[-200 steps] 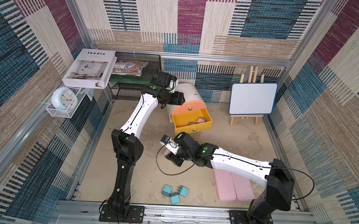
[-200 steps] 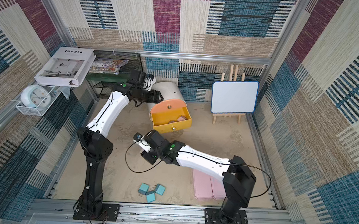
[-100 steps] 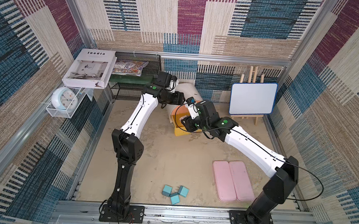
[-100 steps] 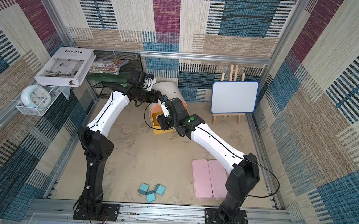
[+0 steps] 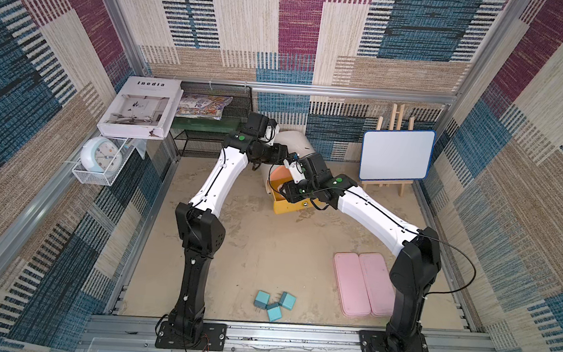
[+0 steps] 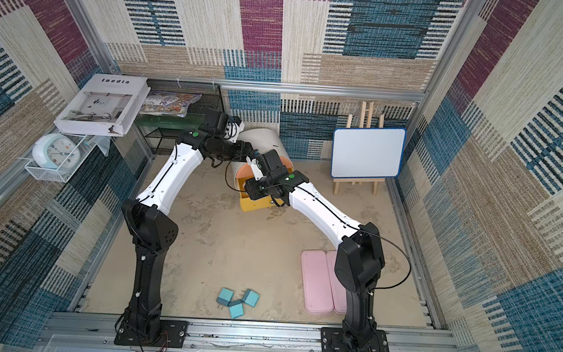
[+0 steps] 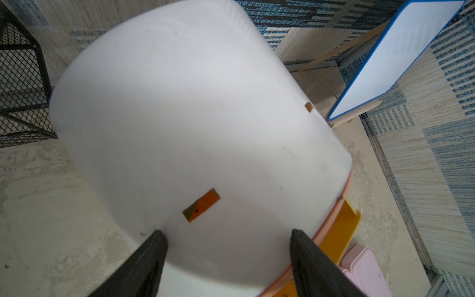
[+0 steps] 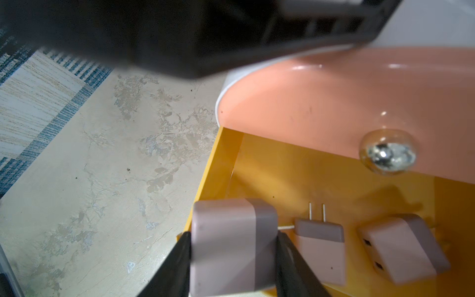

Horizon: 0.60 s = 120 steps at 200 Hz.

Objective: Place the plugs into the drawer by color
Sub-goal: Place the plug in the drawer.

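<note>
The drawer cabinet [image 5: 293,140] [image 6: 262,139], a white drum, lies at the back with its yellow drawer [image 5: 286,206] [image 8: 282,174] pulled out under the peach front [image 8: 334,102]. My right gripper [image 8: 233,234] is shut on a pink plug [image 8: 226,244], held over the yellow drawer's side wall. Two more pink plugs [image 8: 318,246] [image 8: 401,246] lie inside it. Three blue plugs [image 5: 274,305] [image 6: 236,302] sit on the floor near the front edge. My left gripper [image 7: 227,232] is open, its fingers spread against the drum's white wall [image 7: 192,115].
Two flat pink cases [image 5: 362,283] lie at the front right beside the right arm's base. A small whiteboard easel [image 5: 397,155] stands at the back right. A black mesh rack [image 5: 208,133], a book [image 5: 139,107] and a clock [image 5: 101,155] are at the back left.
My right arm has swung from mid-floor up to the open yellow drawer with the pink plug in its jaws. The left arm has stayed on the drum.
</note>
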Tool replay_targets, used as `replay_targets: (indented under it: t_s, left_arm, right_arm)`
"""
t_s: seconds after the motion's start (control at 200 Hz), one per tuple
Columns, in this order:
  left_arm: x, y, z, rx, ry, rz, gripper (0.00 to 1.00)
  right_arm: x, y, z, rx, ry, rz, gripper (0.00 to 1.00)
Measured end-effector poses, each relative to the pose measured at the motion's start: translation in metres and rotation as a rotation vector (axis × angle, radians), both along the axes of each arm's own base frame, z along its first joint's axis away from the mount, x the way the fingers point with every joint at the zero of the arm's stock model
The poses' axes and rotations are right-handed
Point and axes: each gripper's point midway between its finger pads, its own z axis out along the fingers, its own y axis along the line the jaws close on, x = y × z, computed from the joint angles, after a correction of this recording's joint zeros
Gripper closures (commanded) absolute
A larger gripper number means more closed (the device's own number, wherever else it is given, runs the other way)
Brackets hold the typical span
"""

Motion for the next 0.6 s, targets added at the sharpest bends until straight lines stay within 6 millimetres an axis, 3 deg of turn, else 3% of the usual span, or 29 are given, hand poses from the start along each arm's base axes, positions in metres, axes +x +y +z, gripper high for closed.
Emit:
replay_targets:
  t_s: [0.601]
  left_arm:
    - [0.01, 0.011, 0.0, 0.039, -0.035, 0.043, 0.21]
  right_arm:
    - [0.005, 0.014, -0.005, 0.041, 0.013, 0.048, 0.67]
